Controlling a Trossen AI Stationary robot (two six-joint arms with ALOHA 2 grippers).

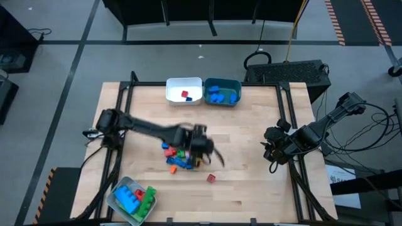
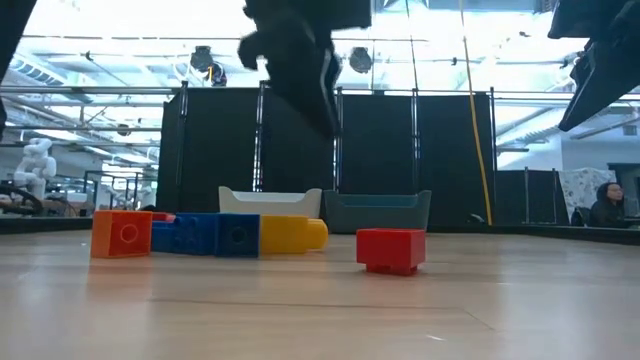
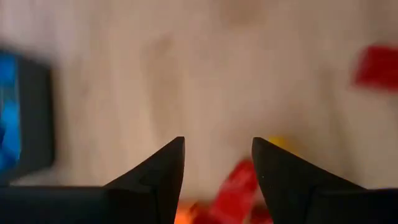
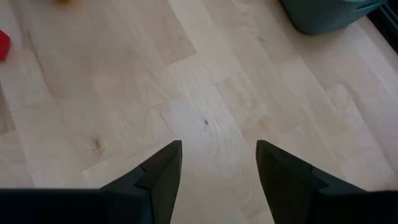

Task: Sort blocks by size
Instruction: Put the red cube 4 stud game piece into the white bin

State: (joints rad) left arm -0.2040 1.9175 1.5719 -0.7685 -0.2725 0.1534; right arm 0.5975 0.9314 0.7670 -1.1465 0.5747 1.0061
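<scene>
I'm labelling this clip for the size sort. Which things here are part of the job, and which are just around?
Part of the job:
- loose blocks mid-table
- lone red block
- white bin, teal bin, clear-grey bin
- left gripper, open over the pile

Just around:
- right gripper, open, parked at the table's right edge
- person in the room behind

A loose cluster of blocks [image 1: 179,157] in blue, red, orange and green lies near the middle of the desk [image 1: 251,188]. A single small red block [image 1: 211,178] sits apart from it, studs down as the low view shows. In that view an orange block [image 2: 121,233], two blue blocks [image 2: 205,234] and a yellow block [image 2: 292,234] form a touching row. One red block [image 1: 184,95] lies in the white bin [image 1: 173,85], several blue ones [image 1: 216,94] in the teal bin [image 1: 237,85], and large blue and green ones [image 1: 135,197] in the clear-grey bin [image 1: 113,199].
</scene>
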